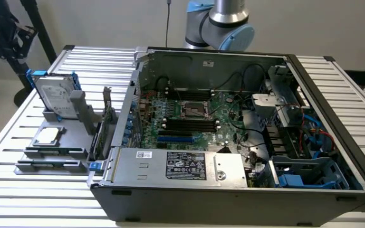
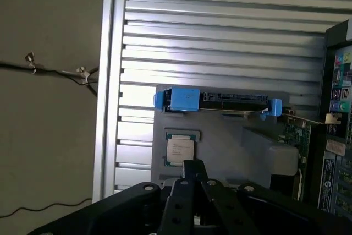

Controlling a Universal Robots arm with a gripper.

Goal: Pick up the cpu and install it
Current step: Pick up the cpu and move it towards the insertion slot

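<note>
**Pickup not yet made, cpu on its holder, socket waiting**

Gripper (image 2: 193, 168) sits closest in the wrist view, a dark linkage with nothing between its tips. The jaws are almost closed. It hangs over the table and looks down, clear of every part.

Just past its tip lies the cpu (image 2: 180, 148), flat with its silver top up, in a shallow recess of the grey holder (image 2: 231, 141). Nothing touches the chip. In the exterior view, the cpu (image 1: 48, 136) is on that holder at the exterior view's left, outside the computer case (image 1: 233, 202).

Beyond the chip on the same holder, the hard drive (image 2: 220, 101) stands on edge in its blue bracket.

Further off, inside the open case, the socket (image 1: 196, 110) sits mid-board on the motherboard (image 1: 224, 118). It appears to hold no chip, though its frame is too small to read as open or latched. The arm (image 1: 224, 21) rises behind the case's far wall.

As I judge it, no step of the task is finished. The grasp, the carry across and the seating in the socket all remain.
</note>
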